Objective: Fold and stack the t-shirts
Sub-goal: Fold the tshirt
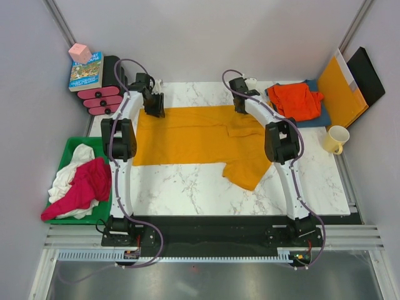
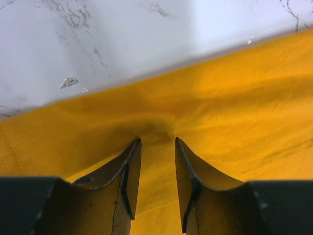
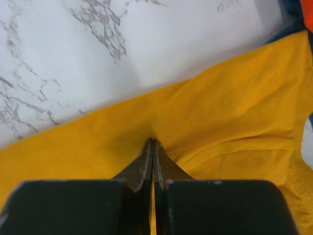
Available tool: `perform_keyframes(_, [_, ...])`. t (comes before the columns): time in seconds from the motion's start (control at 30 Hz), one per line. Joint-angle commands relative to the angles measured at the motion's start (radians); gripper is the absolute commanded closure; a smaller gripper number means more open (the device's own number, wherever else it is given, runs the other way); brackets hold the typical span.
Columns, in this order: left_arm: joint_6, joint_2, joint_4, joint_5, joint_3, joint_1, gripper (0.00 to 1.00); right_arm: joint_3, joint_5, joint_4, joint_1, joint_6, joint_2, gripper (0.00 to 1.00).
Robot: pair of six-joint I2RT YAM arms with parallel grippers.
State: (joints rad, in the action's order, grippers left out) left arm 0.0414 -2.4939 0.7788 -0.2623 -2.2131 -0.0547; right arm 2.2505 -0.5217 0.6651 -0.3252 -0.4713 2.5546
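Where the mustard-yellow t-shirt [image 1: 194, 137] is spread on the marble table [image 1: 187, 187], its far edge is met by both arms. At the right gripper [image 3: 153, 142], jaws are pressed together, yellow cloth pinched at the hem. At the left gripper [image 2: 156, 142], jaws are held apart, tips set on the cloth, a pucker between them. Far right, the red-orange t-shirt [image 1: 295, 100] is laid on the dark blue t-shirt [image 1: 322, 117]. The magenta t-shirt [image 1: 84, 187] and white t-shirt [image 1: 70, 165] are heaped in the green tray [image 1: 67, 149].
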Motion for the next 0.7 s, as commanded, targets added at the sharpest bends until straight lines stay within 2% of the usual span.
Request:
perform_keyframes(0.0, [-0.032,0.111,-0.005,-0.006,0.004,0.027,0.57,-0.180,0.038,-0.095,-0.001,0.005,-0.153,0.87])
perform_keyframes(0.03, [-0.069,0.157,-0.035,-0.018,0.080,0.032,0.56,-0.248,0.042,-0.221,-0.003,-0.001,-0.215,0.70])
perform_keyframes(0.07, [-0.074,0.214,-0.109,-0.026,0.126,0.035,0.51,-0.314,0.046,-0.248,-0.009,-0.006,-0.303,0.64])
perform_keyframes(0.1, [-0.075,0.306,-0.140,-0.032,0.168,0.038,0.49,-0.316,0.051,-0.245,-0.012,-0.009,-0.328,0.62])
perform_keyframes(0.2, [-0.064,0.403,-0.165,-0.046,0.266,0.038,0.47,-0.339,0.040,-0.219,-0.043,0.011,-0.411,0.58])
perform_keyframes(0.3, [-0.048,0.496,-0.168,-0.086,0.384,0.038,0.51,-0.425,0.057,-0.214,-0.063,0.013,-0.467,0.70])
perform_keyframes(0.33, [-0.043,0.519,-0.170,-0.092,0.445,0.038,0.53,-0.478,0.057,-0.214,-0.066,0.007,-0.474,0.81])
perform_keyframes(0.43, [-0.043,0.533,-0.181,-0.078,0.550,0.038,0.56,-0.575,0.045,-0.216,-0.074,-0.013,-0.491,0.98])
perform_keyframes(0.67, [-0.043,0.587,-0.230,-0.068,0.737,0.038,0.59,-0.712,0.026,-0.265,-0.075,-0.040,-0.484,1.00])
